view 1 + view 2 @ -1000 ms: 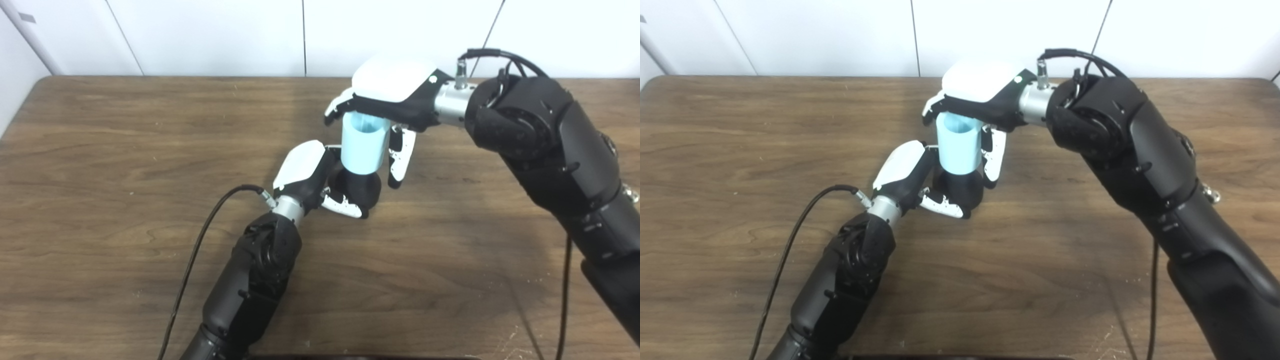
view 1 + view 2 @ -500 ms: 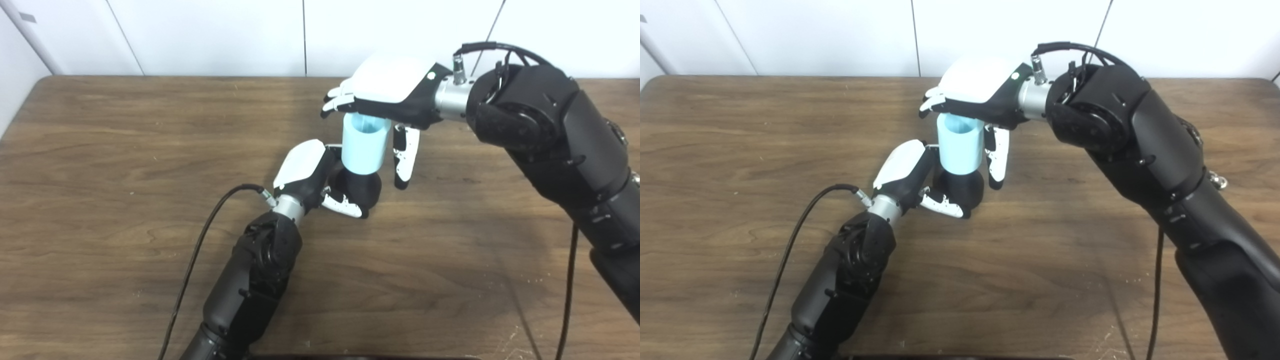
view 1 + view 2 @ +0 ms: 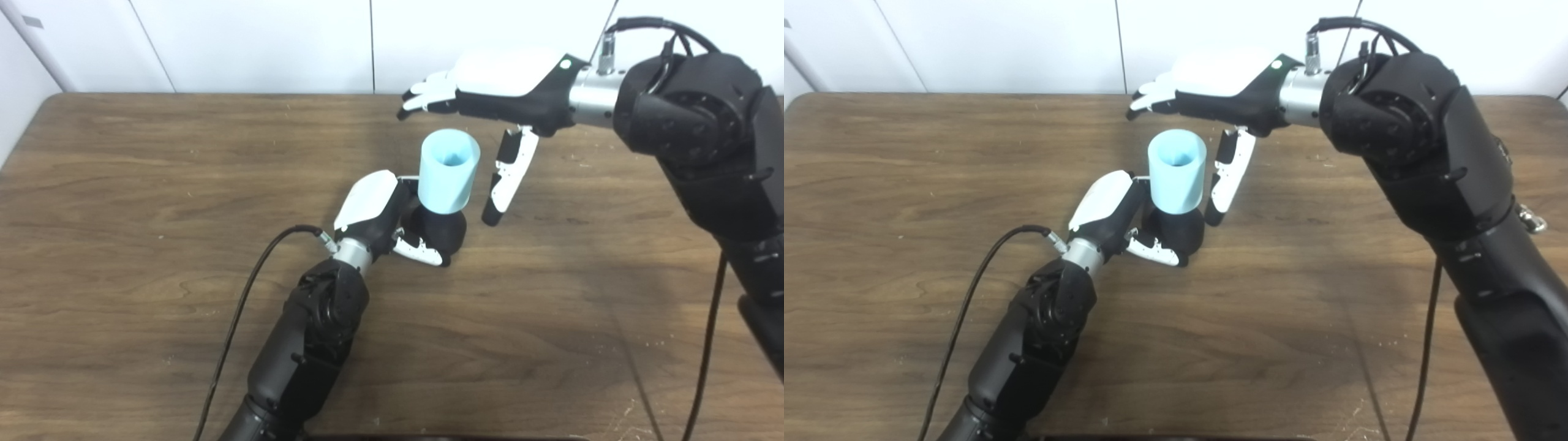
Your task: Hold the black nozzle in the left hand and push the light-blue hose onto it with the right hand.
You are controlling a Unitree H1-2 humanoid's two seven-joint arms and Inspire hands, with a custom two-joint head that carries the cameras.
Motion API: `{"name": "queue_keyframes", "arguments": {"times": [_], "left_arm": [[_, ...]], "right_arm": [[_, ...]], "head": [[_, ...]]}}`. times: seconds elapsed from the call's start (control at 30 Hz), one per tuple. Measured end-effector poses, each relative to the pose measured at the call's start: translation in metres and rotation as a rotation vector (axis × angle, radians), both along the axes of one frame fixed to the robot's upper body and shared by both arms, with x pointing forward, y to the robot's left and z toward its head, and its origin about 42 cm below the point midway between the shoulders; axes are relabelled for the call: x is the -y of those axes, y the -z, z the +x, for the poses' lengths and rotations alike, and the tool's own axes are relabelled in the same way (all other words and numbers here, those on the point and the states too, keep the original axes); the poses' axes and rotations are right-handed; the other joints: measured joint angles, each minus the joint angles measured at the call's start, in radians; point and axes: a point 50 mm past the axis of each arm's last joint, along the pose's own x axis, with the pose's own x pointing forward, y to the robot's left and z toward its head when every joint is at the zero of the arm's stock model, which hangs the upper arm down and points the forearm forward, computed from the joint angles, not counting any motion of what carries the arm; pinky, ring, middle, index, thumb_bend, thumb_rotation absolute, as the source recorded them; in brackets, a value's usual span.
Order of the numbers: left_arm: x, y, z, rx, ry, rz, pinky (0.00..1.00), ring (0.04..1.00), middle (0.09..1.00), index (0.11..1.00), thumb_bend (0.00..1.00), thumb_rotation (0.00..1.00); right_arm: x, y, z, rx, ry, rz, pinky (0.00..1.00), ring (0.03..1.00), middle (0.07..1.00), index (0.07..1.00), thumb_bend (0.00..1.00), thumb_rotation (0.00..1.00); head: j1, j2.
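Hose (image 3: 449, 170) seated on nozzle (image 3: 438, 231), left hand (image 3: 392, 223) gripping; right hand (image 3: 490, 98) open, empty. Risk: toppling if released.

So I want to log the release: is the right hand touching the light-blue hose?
Apart. In the left eye view, the open right hand is raised, with table visible between its thumb and the light-blue hose.

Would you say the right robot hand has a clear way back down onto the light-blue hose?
Probably yes: the open right robot hand hovers beside the light-blue hose, whose top is uncovered.
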Motion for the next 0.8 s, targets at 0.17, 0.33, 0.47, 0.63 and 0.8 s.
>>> {"name": "queue_keyframes", "arguments": {"times": [0.17, 0.33, 0.47, 0.63, 0.8], "left_arm": [[0.000, 0.000, 0.000, -0.001, 0.000, -0.001, 1.00, 0.811, 0.697, 0.482, 0.52, 0.04], [0.000, 0.000, 0.000, -0.003, -0.003, -0.005, 1.00, 0.811, 0.699, 0.482, 0.52, 0.04], [0.000, 0.000, 0.000, -0.002, -0.002, -0.005, 1.00, 0.804, 0.670, 0.483, 0.51, 0.04], [-0.001, 0.001, 0.000, -0.004, -0.001, -0.006, 1.00, 0.819, 0.692, 0.482, 0.51, 0.04], [-0.002, 0.001, 0.000, -0.005, -0.004, -0.005, 1.00, 0.812, 0.690, 0.482, 0.51, 0.04]], "right_arm": [[0.002, -0.001, 0.002, 0.019, -0.024, 0.114, 0.85, 0.941, 0.948, 0.909, 0.94, 0.47], [0.015, 0.002, 0.005, 0.029, -0.008, 0.166, 0.86, 0.940, 0.952, 0.913, 0.86, 0.54], [0.026, 0.003, 0.003, 0.056, -0.008, 0.203, 0.86, 0.930, 0.947, 0.906, 0.80, 0.66], [0.040, 0.019, -0.011, 0.044, 0.012, 0.213, 0.87, 0.920, 0.944, 0.912, 0.78, 0.77], [0.039, 0.031, -0.026, 0.036, 0.001, 0.179, 0.87, 0.935, 0.955, 0.916, 0.76, 0.82]], "head": [[0.002, -0.002], [0.003, -0.003], [-0.002, -0.014], [-0.006, -0.028], [-0.006, -0.034]]}}
